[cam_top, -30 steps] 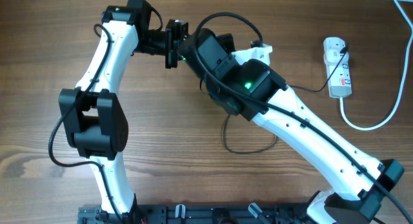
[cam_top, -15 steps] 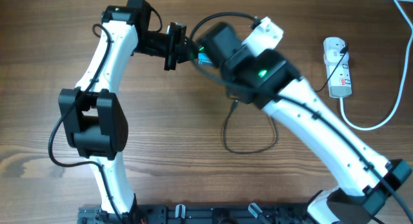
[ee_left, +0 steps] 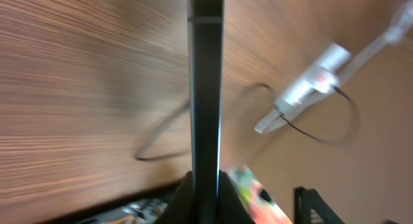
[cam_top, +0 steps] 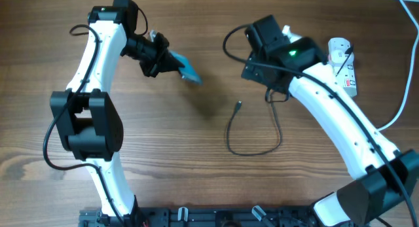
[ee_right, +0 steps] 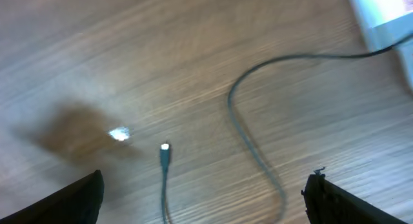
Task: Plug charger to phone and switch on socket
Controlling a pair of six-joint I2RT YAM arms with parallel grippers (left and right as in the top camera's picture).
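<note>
My left gripper (cam_top: 160, 59) is shut on the phone (cam_top: 186, 69) and holds it tilted above the table at the upper left, its cyan screen showing. In the left wrist view the phone (ee_left: 206, 88) stands edge-on between the fingers (ee_left: 206, 188). The charger, a thin black cable (cam_top: 256, 143), loops on the table, and its connector tip (cam_top: 239, 105) lies free at mid-table. My right gripper (cam_top: 260, 36) is open and empty, high above the cable. In the right wrist view the tip (ee_right: 165, 151) lies between the spread fingers (ee_right: 206, 195). The socket (cam_top: 344, 69) is a white strip at the far right.
A thick white cord (cam_top: 393, 116) runs from the socket along the right edge. The socket shows blurred in the left wrist view (ee_left: 310, 85) and at the top right corner of the right wrist view (ee_right: 387, 11). Bare wood lies between the arms.
The right arm has pulled back to the right, away from the phone, and the charger tip now lies on the table. The left gripper has moved left with the phone.
</note>
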